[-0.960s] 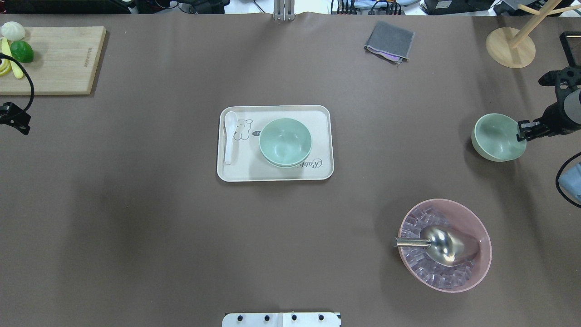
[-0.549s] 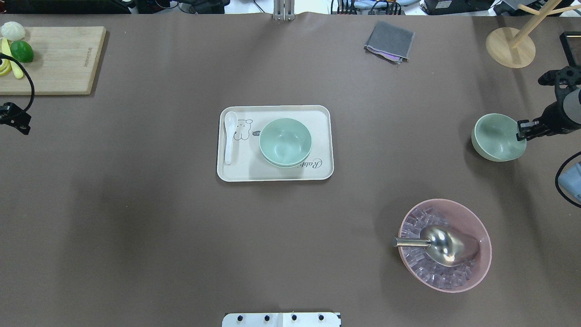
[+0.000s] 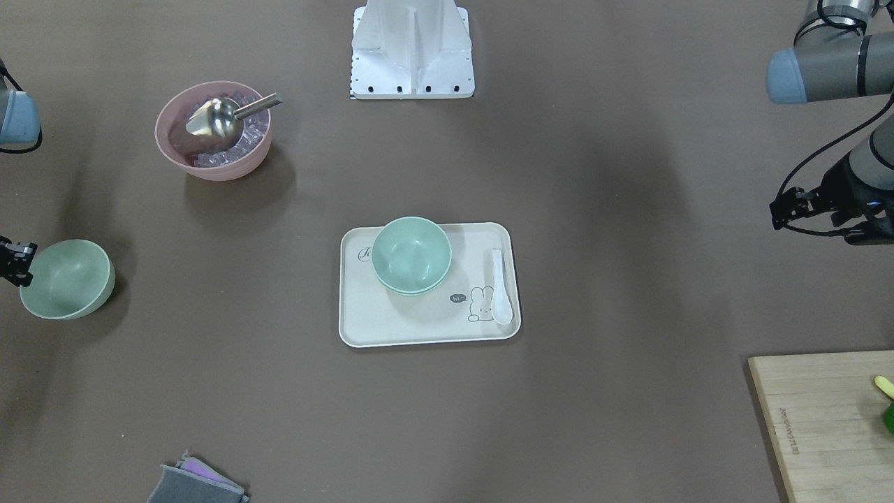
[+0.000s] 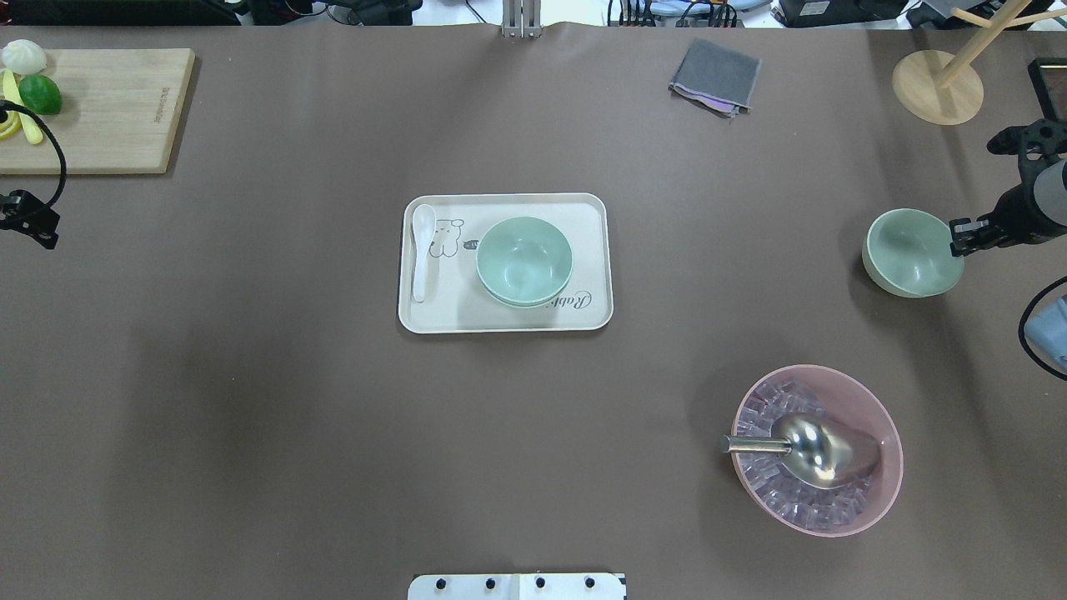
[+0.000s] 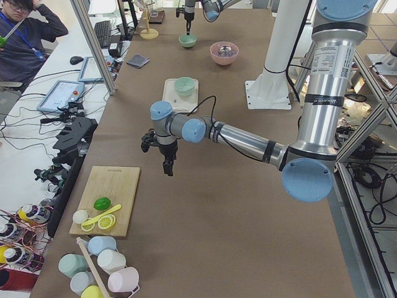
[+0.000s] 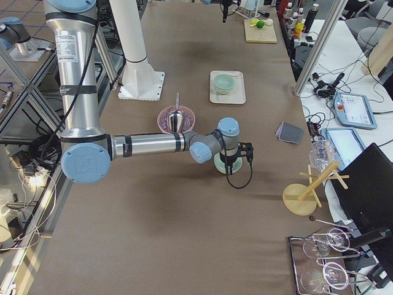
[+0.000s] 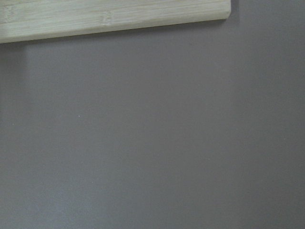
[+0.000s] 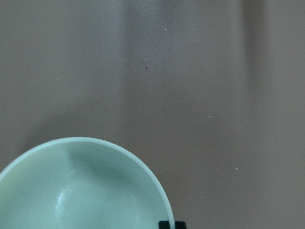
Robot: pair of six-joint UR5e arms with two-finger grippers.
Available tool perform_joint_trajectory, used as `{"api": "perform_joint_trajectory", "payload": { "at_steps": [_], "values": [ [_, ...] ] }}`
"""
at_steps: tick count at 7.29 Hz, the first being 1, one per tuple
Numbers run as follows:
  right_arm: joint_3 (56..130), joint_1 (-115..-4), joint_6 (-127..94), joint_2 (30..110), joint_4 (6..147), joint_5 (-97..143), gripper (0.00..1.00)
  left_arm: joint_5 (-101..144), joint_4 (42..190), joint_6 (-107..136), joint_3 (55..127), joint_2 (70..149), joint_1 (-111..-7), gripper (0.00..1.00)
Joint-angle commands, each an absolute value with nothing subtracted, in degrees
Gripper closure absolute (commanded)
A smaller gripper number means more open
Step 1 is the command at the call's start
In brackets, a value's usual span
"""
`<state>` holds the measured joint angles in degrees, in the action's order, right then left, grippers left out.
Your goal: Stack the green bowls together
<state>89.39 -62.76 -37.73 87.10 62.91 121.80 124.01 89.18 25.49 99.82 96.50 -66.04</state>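
Brown table cover [image 4: 250,375] holds, nearest the robot, a pink bowl of ice [image 4: 885,421] with a metal scoop [image 4: 821,450]. Farther out, two stacked pale mint-green bowls [image 4: 524,260] sit on a cream tray [image 4: 500,318]. The right gripper [image 4: 957,238] pinches the rim of the third mint-green bowl [image 4: 909,254]. Farthest, the left gripper [image 4: 37,229] hovers by a wooden cutting board [image 4: 108,108], finger spread unclear.

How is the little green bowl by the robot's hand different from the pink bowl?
The larger round pink plastic bowl holds ice cubes and a metal scoop; the small pale green plastic bowl is empty. The right end effector grips the green bowl's rim; nothing touches the pink bowl. Both are round.
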Motion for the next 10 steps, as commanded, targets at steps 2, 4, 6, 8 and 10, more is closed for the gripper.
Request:
{"api": "perform_joint_trajectory", "payload": {
  "at_steps": [2,4,6,8,10],
  "values": [
    [92.8,-62.8,-37.9,84.0,63.9,123.9,1.0,124.9,88.9,25.8,100.0,96.4,-66.0,0.01],
    [94.4,-62.3,-49.3,78.9,64.0,125.9,1.0,128.6,88.4,25.1,99.3,96.2,-66.2,0.01],
    [96.0,-57.1,-61.2,73.3,64.7,125.5,1.0,130.9,86.7,25.0,99.1,96.4,-68.6,0.01],
    [96.8,-52.4,-71.6,67.3,68.0,122.9,1.0,133.9,81.6,13.3,98.2,96.5,-76.2,0.01],
    [98.7,-47.0,-78.2,63.1,72.8,117.7,1.0,133.3,79.2,-2.2,94.7,96.4,-82.1,0.01]
  ]
}}
